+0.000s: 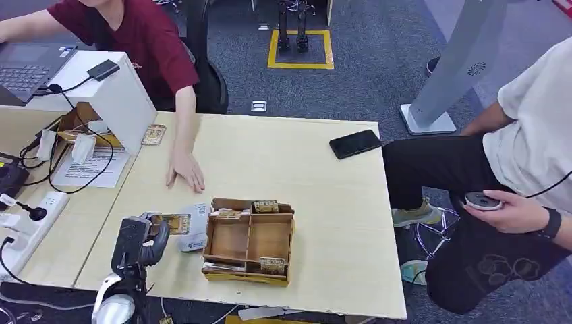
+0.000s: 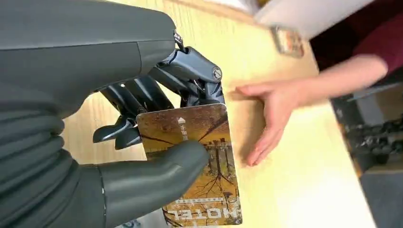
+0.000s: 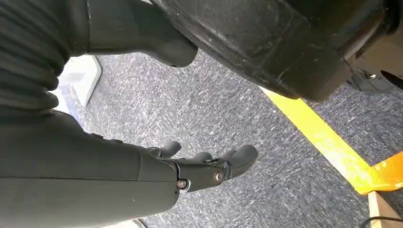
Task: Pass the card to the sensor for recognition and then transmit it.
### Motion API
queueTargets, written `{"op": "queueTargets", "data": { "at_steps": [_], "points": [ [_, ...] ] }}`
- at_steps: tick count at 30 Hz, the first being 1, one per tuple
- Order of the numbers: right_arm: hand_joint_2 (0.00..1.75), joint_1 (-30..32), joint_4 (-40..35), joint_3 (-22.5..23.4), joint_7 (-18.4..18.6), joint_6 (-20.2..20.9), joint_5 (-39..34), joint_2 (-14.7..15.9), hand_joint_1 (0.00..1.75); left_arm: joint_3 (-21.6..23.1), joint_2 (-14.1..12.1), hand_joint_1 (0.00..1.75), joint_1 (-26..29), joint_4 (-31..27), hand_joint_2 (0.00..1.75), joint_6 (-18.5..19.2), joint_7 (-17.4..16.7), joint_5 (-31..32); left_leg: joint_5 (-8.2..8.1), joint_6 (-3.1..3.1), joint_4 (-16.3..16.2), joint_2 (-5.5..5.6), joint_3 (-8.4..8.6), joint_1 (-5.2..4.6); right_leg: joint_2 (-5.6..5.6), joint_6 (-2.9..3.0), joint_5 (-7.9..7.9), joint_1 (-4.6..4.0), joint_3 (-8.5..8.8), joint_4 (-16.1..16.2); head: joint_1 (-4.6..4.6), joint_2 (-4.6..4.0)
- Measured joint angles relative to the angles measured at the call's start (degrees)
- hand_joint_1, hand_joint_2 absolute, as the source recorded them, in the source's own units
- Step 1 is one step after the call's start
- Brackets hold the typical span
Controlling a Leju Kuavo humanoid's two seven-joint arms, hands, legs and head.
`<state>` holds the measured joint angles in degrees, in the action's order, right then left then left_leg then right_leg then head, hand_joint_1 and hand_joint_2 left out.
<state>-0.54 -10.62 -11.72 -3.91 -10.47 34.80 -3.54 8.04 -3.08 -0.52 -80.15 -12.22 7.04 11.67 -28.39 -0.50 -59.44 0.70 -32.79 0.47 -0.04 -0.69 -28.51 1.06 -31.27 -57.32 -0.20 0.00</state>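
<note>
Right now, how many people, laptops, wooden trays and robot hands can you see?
People: 2 (red shirt, white shirt)
Laptops: 1
Wooden trays: 1
Robot hands: 2 (left robot hand holding card, right robot hand)
Total: 6

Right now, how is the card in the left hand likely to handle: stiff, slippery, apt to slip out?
The card probably is stiff: it juts flat past the thumb without drooping. Its printed face looks smooth, so likely slippery. The left hand pinches one end only, so a knock might pivot it.
</note>
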Motion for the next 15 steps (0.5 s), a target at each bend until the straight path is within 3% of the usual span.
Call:
{"op": "queueTargets", "data": {
  "at_steps": [7, 15],
  "points": [
    [1.75, 0.0, 0.0, 0.0, 0.2, 0.0, 0.0, -0.1, 0.00, 1.7, -0.3, 1.75, -1.5, 3.0, 1.75, -0.4, -0.2, 0.6, 0.00, 0.00, 0.0, -0.01, -0.01, 0.00, 0.01, 0.00, 0.00, 0.00, -0.01, 0.0, 0.00, 0.00],
    [1.75, -0.1, 0.0, -0.1, 0.9, 0.6, 0.8, -0.2, 0.00, 2.9, 0.3, 1.75, -5.1, 10.2, 1.75, -5.7, -1.7, 4.6, 0.02, -0.02, 0.0, 0.00, 0.00, -0.01, 0.00, 0.00, 0.00, 0.01, 0.02, 0.0, 0.00, 0.02]
  ]
}}
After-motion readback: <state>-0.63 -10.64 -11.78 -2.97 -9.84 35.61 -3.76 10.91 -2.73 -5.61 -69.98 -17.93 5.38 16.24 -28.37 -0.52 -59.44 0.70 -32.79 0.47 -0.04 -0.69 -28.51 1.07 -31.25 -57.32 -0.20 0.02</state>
